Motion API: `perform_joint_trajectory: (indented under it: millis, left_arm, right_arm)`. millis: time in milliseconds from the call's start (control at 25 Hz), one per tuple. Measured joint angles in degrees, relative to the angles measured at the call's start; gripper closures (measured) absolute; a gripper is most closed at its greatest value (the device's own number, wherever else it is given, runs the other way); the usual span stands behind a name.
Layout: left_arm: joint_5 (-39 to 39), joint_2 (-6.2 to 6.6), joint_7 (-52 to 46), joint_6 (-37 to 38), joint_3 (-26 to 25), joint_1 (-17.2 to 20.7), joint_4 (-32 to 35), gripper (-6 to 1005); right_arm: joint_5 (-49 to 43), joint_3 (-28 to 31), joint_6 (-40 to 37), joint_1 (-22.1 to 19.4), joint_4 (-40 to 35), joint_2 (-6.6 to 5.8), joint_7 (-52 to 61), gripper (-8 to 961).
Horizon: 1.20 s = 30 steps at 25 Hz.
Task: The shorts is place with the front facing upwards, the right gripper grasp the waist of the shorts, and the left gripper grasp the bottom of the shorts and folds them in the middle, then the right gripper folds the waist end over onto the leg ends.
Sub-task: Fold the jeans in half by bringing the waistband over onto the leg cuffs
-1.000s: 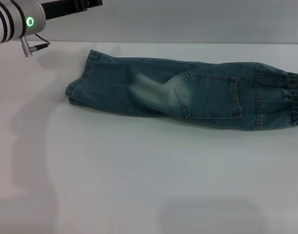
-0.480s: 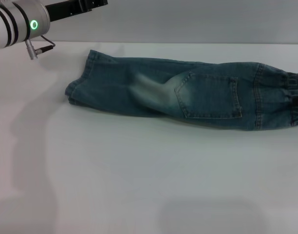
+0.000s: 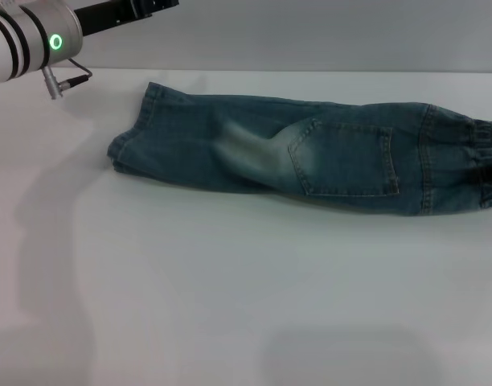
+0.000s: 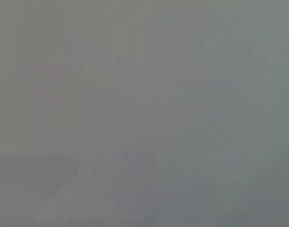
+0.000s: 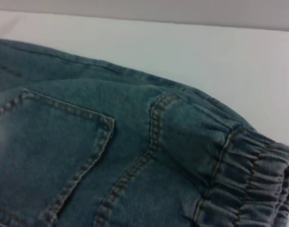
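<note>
Desk [image 3: 230, 305]: white and broad; it carries the shorts across its far half.

Shorts [image 3: 310, 153]: denim, lying already halved lengthwise into one long strip, a stitched pocket [image 3: 346, 161] facing up. I judge the first fold done and the second, waist onto legs, the step now in hand.

Waist end [image 3: 483, 165]: the ruffled elastic band, on my right at the edge of the head view. My right wrist view looks closely down on the gathers [image 5: 243, 175] and the seam beside the pocket.

Leg ends [image 3: 129, 141]: the straight stitched hems, on my left, flat on the desk and well apart from the waist.

Left gripper [image 3: 129, 12]: raised at the far left corner, above and behind the leg ends, touching nothing. The white arm [image 3: 21, 44] with its green light shows plainly; I cannot tell how the jaws stand. Its wrist view shows only blank grey.

Right gripper: out of the head view, and its own wrist view shows no fingers, so I cannot tell whether the jaws are released or clenched; it sits close over the waist.

Next move: as I judge it, my right jaws must take the elastic band, lift it, and carry it leftward to lay it on the hems, edges matched.
</note>
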Motion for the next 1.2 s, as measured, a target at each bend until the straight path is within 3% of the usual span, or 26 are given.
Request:
perform_joint_trajectory:
  millis: [280,1200]
  left_arm:
    - [-0.68,0.15,0.00,-0.19,-0.01,0.01,0.02,166]
    - [-0.97,0.06,1.02,-0.28,0.00,1.30,-0.04,166]
  right_arm:
    - [-1.81,-0.12,1.17,0.48,-0.29,0.57,0.59,238]
    - [-1.35,-1.59,2.86,1.07,-2.84,4.01,-1.12,259]
